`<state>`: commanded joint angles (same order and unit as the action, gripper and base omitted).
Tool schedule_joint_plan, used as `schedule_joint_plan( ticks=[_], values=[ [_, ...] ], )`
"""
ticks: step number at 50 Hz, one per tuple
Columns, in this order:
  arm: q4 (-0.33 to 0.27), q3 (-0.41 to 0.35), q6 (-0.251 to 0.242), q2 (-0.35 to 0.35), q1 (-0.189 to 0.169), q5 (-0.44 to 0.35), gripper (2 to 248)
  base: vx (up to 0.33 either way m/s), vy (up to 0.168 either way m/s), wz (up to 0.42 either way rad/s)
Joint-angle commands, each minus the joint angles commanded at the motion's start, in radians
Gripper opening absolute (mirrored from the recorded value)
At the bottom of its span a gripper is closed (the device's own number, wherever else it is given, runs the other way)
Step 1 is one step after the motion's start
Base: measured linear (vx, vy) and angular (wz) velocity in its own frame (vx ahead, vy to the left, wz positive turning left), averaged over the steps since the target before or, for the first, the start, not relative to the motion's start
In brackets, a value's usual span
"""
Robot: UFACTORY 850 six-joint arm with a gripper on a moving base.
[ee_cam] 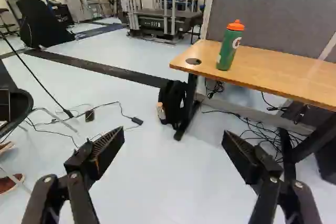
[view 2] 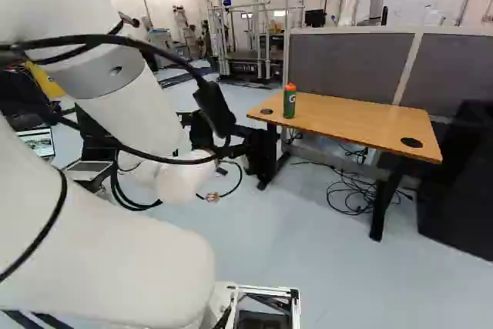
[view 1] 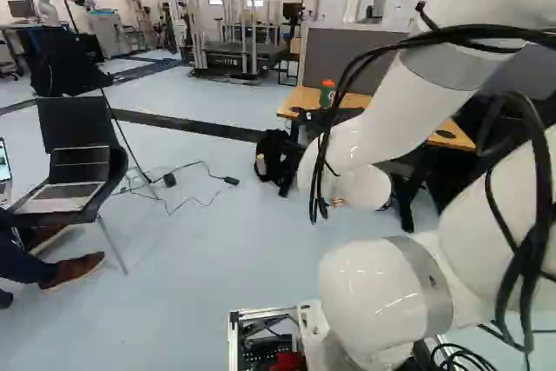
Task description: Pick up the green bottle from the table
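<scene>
Black parts of my gripper (view 2: 218, 113) show beyond the white arm in the right base view; its fingertips cannot be made out there. In the wrist view the gripper (ee_cam: 174, 132) is wide open, with only floor seen between its fingers. The green bottle (ee_cam: 229, 46) with an orange cap stands upright on the wooden table (ee_cam: 283, 69), near its end beside a round cable hole. It is well ahead of the gripper and off to one side, not touched. The right base view shows the whole bottle (view 2: 290, 101); the left base view shows its upper part (view 1: 327, 93).
A black backpack (ee_cam: 171, 102) lies by the table's leg. Grey partitions (view 2: 343, 65) stand behind the table, and cables (view 2: 352, 193) lie beneath it. A chair (view 1: 76, 158) holds a laptop, with a person's leg beside it. Another robot (view 1: 48, 2) stands far back.
</scene>
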<state>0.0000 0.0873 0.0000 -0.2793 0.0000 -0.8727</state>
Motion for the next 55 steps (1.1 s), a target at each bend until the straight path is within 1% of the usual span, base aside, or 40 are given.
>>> schedule_joint_plan(
  ticks=[55],
  values=[
    [0.000,0.000,0.000,0.000,0.000,0.000,247,0.000,0.000,0.000]
  ],
)
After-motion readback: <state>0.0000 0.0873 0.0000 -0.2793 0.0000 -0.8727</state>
